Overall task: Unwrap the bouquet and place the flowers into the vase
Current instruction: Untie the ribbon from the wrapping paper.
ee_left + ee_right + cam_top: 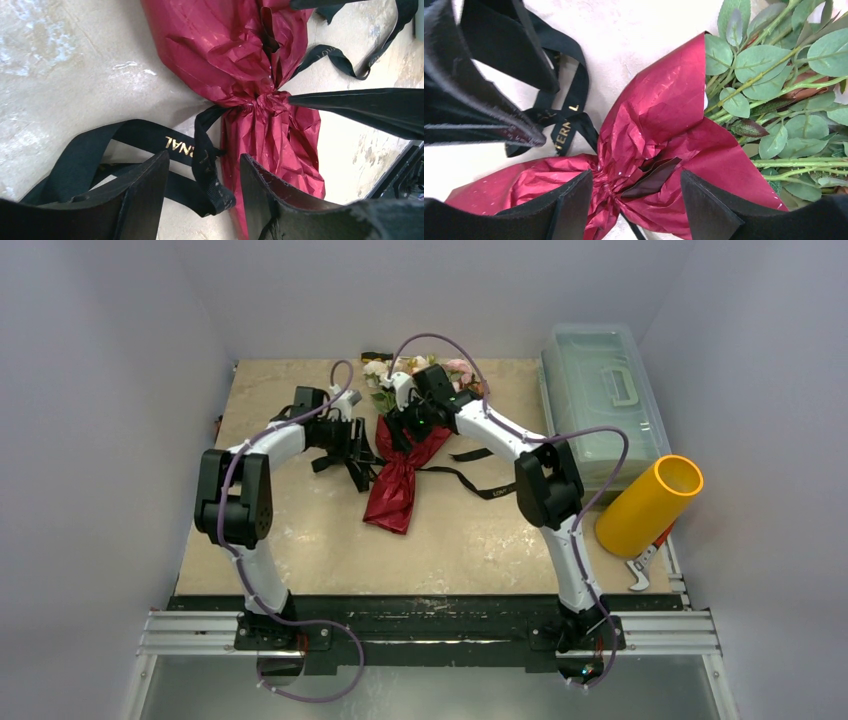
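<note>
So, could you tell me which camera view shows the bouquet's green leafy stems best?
The right wrist view: the green leafy stems fill its right side, emerging from the crinkled maroon paper. The top view shows only a small green patch by the flower heads; the left wrist view shows none, just paper and black ribbon.

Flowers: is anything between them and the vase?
Yes. The maroon paper is gathered tight around the flowers' stem ends, and the right arm stretches between them and the vase, whose mouth looks unblocked.
</note>
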Robot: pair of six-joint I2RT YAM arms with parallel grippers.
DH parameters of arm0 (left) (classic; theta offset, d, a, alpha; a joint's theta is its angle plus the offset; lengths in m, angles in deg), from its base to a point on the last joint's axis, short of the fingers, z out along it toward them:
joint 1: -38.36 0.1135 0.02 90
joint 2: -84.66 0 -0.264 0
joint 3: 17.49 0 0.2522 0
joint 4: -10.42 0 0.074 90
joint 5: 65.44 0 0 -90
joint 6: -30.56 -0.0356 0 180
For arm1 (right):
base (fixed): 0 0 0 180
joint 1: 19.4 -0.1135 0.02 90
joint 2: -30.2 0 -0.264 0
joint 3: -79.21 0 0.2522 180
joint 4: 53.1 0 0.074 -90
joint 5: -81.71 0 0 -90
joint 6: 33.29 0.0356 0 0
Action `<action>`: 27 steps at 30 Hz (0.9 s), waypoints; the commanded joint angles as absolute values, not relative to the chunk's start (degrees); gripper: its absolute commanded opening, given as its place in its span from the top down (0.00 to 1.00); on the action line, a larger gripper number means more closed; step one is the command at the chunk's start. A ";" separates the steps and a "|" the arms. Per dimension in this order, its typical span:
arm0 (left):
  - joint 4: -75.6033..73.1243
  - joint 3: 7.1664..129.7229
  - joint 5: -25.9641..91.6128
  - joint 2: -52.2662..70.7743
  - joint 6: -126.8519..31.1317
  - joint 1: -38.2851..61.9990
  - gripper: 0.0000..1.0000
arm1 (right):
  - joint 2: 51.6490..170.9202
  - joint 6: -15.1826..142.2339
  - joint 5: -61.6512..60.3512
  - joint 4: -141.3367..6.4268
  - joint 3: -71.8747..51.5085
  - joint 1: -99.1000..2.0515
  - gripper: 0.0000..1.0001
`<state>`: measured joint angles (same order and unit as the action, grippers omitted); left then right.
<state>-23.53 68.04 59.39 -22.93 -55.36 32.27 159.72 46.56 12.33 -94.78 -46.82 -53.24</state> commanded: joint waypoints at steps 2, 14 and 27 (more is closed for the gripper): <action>-22.13 68.34 58.23 -23.67 -54.38 29.81 0.48 | 161.16 44.95 5.96 -92.75 -48.63 -54.08 0.31; -21.53 68.05 56.76 -17.14 -52.40 30.37 1.00 | 162.93 40.80 4.35 -92.54 -44.49 -54.33 0.33; -20.12 68.84 59.26 -10.24 -51.28 37.26 1.00 | 161.59 35.88 4.29 -93.78 -41.63 -54.16 0.34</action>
